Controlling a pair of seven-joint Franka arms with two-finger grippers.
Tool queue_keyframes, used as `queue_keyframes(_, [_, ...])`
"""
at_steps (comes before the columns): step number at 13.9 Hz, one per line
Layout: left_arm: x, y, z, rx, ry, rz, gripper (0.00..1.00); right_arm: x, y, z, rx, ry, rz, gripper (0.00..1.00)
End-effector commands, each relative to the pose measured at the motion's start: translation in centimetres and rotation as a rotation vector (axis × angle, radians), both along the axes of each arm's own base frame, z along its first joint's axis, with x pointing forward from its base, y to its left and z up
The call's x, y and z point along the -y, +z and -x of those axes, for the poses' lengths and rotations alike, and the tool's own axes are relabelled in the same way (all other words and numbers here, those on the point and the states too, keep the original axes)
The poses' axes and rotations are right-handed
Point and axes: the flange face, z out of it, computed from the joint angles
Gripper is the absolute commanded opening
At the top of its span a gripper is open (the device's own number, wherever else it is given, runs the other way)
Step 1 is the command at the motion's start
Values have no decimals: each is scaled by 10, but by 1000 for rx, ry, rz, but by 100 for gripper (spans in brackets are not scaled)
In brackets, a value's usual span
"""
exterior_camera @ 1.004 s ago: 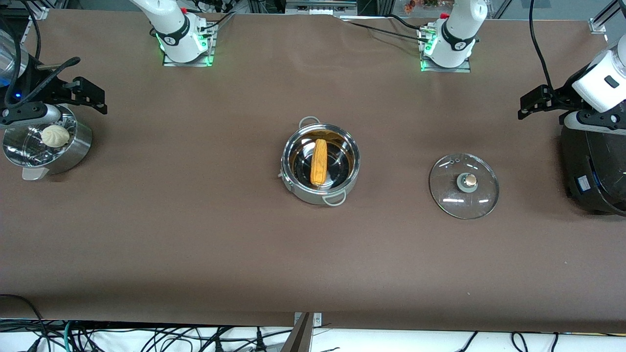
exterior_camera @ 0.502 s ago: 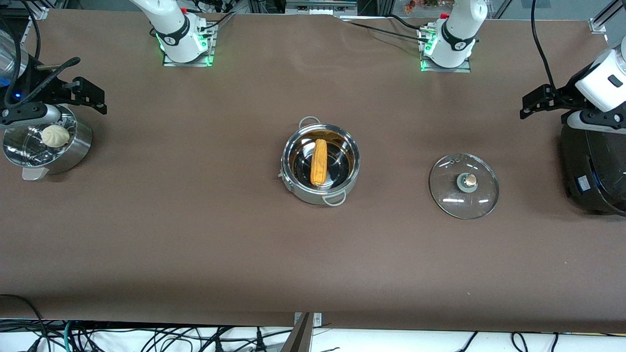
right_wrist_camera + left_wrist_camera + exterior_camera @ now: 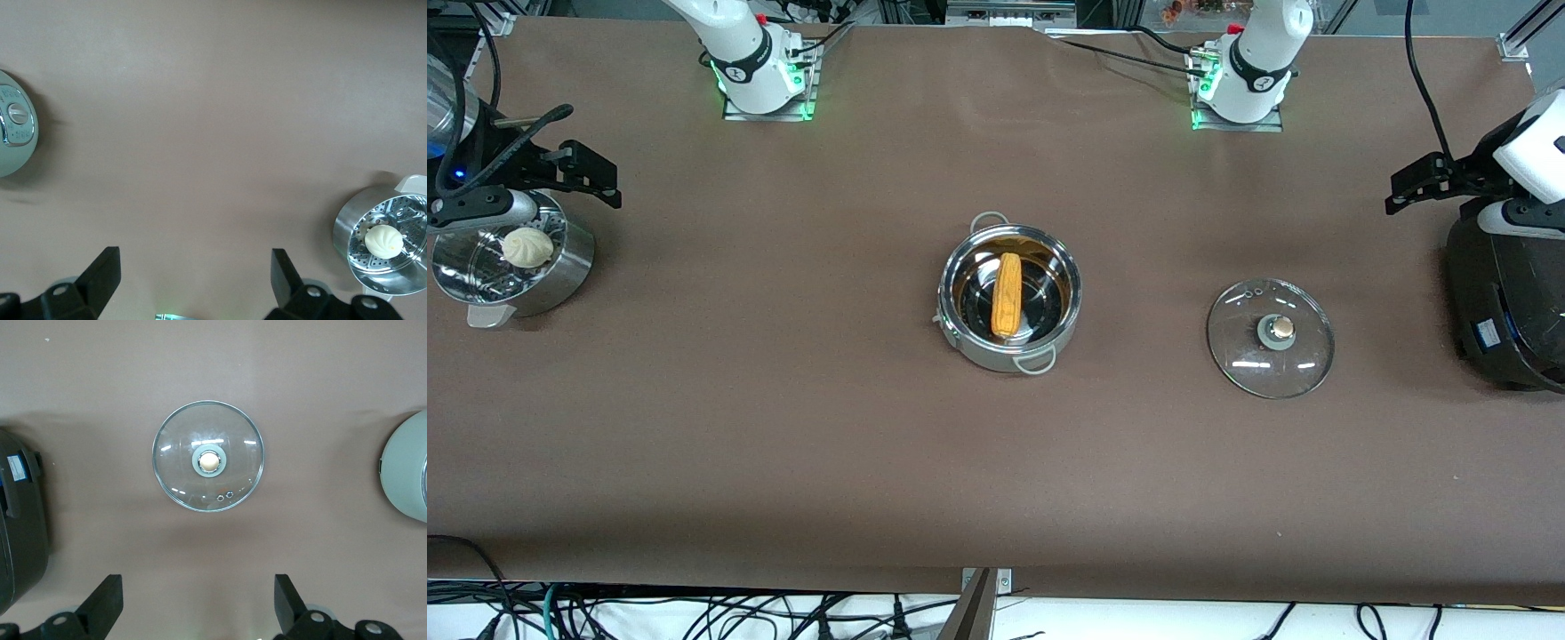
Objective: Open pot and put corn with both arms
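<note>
Pot (image 3: 1009,307): uncovered, corn (image 3: 1007,295) inside (task looks done). Lid (image 3: 1270,337) parked beside pot. Left gripper (image 3: 198,603), right gripper (image 3: 195,279): spread apart, empty, clear of pot.

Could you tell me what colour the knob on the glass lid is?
The knob is cream, on a grey base; the left wrist view shows it best.

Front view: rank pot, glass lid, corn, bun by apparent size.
1. pot and glass lid: look about alike, not ranked
2. corn
3. bun
</note>
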Motion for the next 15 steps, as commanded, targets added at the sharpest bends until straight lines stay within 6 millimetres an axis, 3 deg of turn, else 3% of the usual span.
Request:
queue_keyframes(1, [2, 8, 0, 0, -9, -15, 100, 2, 2, -1, 8, 8, 11, 100])
queue_keyframes(15, [3, 7, -1, 1, -1, -25, 100, 8, 6, -3, 17, 0, 11, 100])
